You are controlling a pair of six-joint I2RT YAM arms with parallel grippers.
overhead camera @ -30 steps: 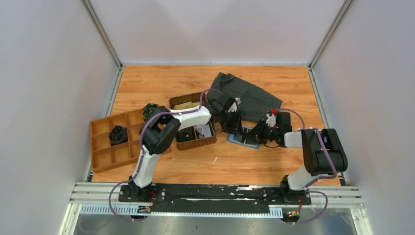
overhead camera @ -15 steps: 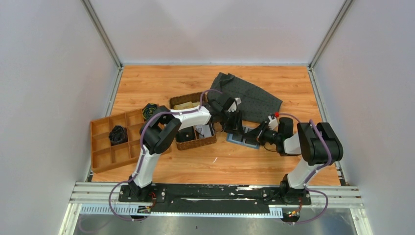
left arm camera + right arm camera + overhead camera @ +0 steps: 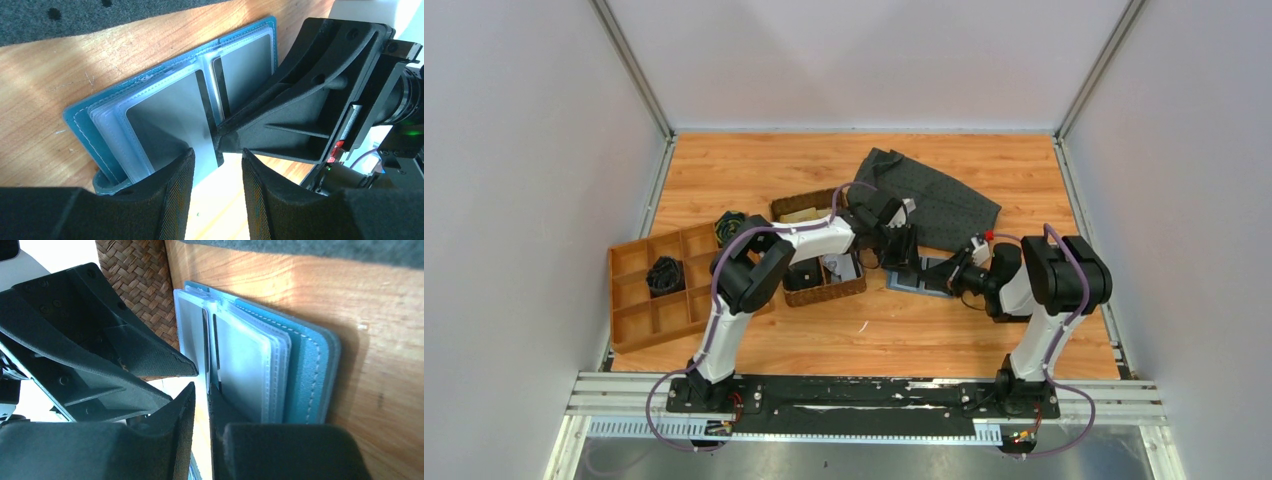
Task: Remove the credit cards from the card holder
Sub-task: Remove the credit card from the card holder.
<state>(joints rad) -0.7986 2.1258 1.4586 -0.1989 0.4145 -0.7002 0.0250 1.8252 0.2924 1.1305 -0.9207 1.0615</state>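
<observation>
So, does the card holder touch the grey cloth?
Apart. The left wrist view shows a strip of table between the card holder and the grey cloth.

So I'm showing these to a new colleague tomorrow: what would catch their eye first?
The blue card holder lying open on the wooden table, clear sleeves fanned out, right beside the woven basket. The left gripper and right gripper crowd in on it from opposite sides, fingertips nearly meeting at its middle. Behind it sprawls a dark dotted cloth.
</observation>
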